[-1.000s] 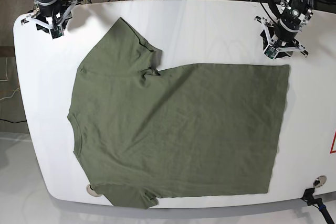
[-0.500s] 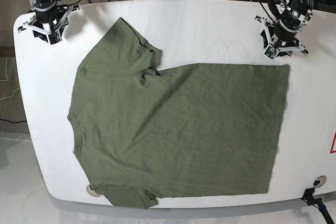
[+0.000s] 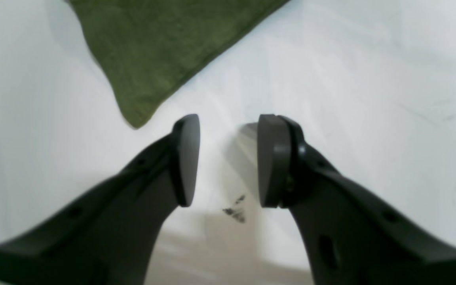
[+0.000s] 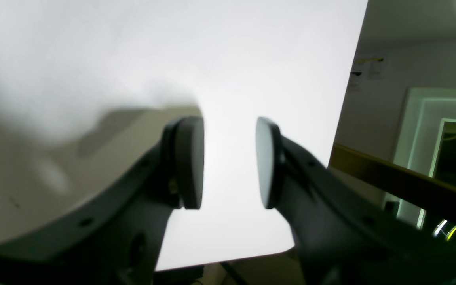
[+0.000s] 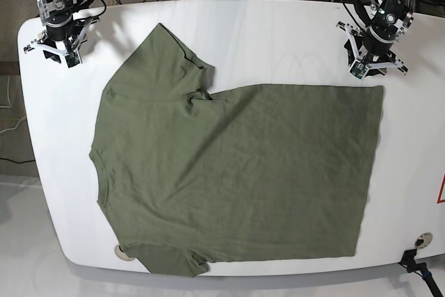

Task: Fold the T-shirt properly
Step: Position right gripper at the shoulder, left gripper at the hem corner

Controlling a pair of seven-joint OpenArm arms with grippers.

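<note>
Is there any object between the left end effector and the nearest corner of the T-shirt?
No. Only bare white table lies between the left end effector and the T-shirt corner.

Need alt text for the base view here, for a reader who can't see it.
An olive-green T-shirt lies spread flat across a white table, neckline toward the view's left and hem toward its right. Both arms sit at the table's far corners, clear of the cloth: the left gripper just beyond the hem corner, the right gripper at the far left, both open and empty.

1 T-shirt [image 5: 236, 172], 2 grippers, 1 table [image 5: 278, 39]
</note>
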